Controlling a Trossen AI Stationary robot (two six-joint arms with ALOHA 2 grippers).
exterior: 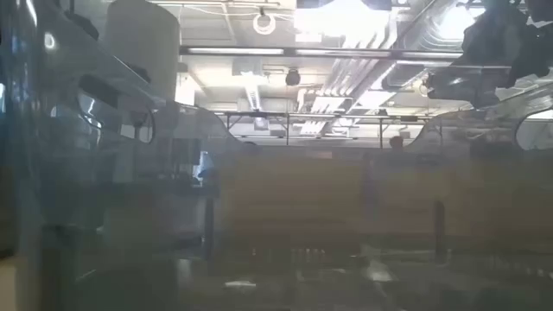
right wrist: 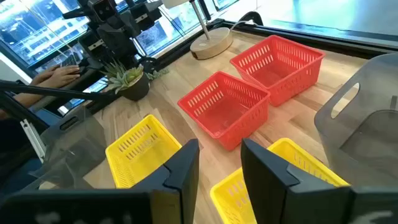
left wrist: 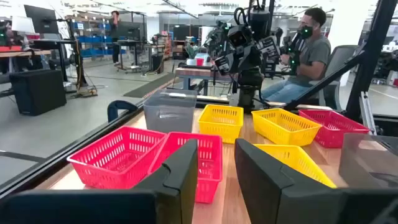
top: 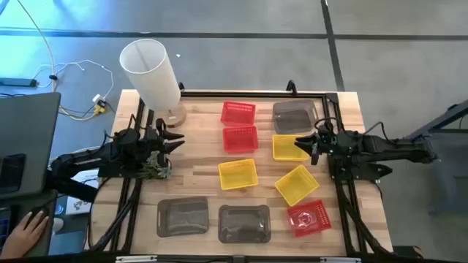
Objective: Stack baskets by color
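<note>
Baskets lie scattered over the wooden tabletop (top: 197, 179) when seen from above: two red baskets (top: 238, 113) one behind the other toward the far edge, a grey basket (top: 295, 115) beside them nearer the far right corner, three yellow baskets (top: 238, 174) across the middle and right, two more grey ones (top: 183, 217) along the near edge, and a third red basket (top: 308, 218) by the near right corner. A white lamp shade (top: 150, 69) stands at the far left corner. The left claw (top: 172, 144) hangs over the left side with nothing in it, just beside a small potted plant (top: 152, 169). The right claw (top: 306, 143) hangs at the right side, at the edge of a yellow basket (top: 289, 147), empty as well. A person's hand (top: 25, 230) rests off the tabletop's near left corner.

The table-level camera gives only a hazy blur through something translucent, ceiling lights (exterior: 346, 17) beyond.

Past the left wrist, the claw's dark fingers (left wrist: 186, 168) stand a narrow gap apart, holding nothing, with the two red baskets (left wrist: 118, 155) just ahead. A seated person (left wrist: 305, 59) shows behind the other arm.

Past the right wrist, the fingers (right wrist: 186, 165) likewise stand narrowly parted and empty, above yellow baskets (right wrist: 140, 152), the red pair (right wrist: 227, 106) beyond them.
</note>
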